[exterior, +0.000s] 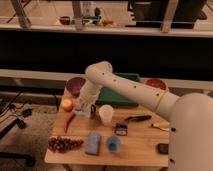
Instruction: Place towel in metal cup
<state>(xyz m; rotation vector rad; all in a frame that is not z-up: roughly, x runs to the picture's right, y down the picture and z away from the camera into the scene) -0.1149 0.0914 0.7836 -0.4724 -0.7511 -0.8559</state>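
Crowding the gripper: apple, white cup.

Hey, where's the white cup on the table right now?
The white cup stands near the table's middle, just right of the tool, which is shut on the towel; the green tray lies behind it.

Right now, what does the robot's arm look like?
The arm is smooth, creamy white and chunky, made of rounded tube parts with a ball-like elbow. Its gripper, low over the table's left side, looks darker. No cables show.
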